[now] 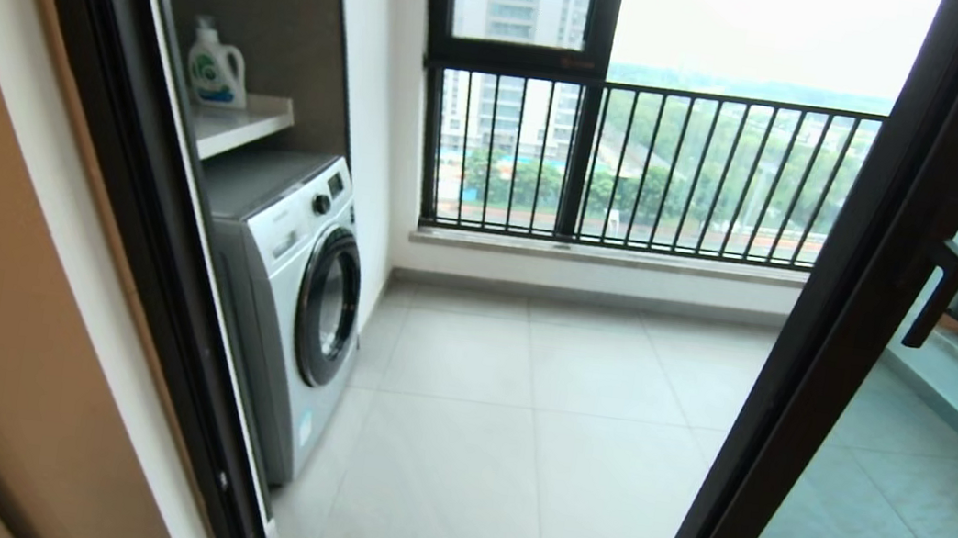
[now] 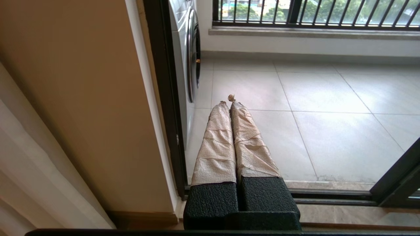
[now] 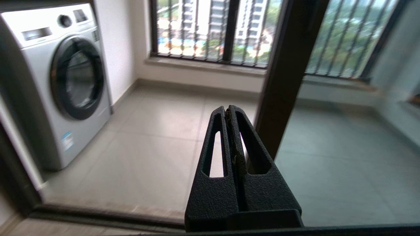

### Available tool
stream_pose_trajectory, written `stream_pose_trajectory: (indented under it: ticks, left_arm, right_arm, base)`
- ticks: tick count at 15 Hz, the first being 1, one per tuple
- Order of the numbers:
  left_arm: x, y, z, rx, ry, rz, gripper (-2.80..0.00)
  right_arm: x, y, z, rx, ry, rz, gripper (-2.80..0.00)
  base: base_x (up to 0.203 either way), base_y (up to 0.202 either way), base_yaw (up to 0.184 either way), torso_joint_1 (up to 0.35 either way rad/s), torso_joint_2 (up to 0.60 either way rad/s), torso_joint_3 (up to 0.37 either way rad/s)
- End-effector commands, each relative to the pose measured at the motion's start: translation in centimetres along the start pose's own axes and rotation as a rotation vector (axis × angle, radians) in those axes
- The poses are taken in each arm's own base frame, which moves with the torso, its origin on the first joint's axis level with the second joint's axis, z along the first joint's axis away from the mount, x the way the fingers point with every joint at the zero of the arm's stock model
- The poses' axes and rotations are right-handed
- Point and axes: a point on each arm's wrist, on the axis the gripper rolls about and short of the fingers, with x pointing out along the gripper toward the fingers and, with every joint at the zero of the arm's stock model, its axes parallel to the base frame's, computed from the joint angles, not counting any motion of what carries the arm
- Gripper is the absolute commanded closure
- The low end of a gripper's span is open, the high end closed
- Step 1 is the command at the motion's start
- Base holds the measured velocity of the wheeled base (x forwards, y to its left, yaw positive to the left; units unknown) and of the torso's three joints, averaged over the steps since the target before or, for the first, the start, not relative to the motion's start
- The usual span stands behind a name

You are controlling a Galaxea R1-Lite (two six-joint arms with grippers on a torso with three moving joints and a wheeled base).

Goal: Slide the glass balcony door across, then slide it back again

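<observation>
Dark-framed glass balcony door (image 1: 856,356) fills the head view; only wrist views show both grippers' closed fingers (image 2: 231,131) (image 3: 229,137).

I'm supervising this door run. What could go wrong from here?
1. The right gripper is shut and touches nothing; pushing the door frame with shut fingers could slip off.
2. The handle is a slim bar, easy to miss.
3. The left gripper, also shut, points through the opening, in the door's path.
</observation>
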Motion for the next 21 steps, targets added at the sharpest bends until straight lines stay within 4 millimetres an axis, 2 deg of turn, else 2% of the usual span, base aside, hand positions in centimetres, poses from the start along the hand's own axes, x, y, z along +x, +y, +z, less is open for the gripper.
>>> stream_pose_trajectory:
  ticks: [1, 21]
  left_arm:
    - [0.01, 0.0, 0.0, 0.0, 0.002, 0.0, 0.0]
    - [0.01, 0.0, 0.0, 0.0, 0.002, 0.0, 0.0]
  right_arm:
    - [0.08, 0.15, -1.86, 0.048, 0.135, -0.029, 0.0]
    - [0.1, 0.12, -1.79, 0.069, 0.125, -0.036, 0.0]
  base:
    - [0.0, 0.0, 0.0, 0.0, 0.0, 0.0]
    - [0.0, 0.0, 0.0, 0.0, 0.0, 0.0]
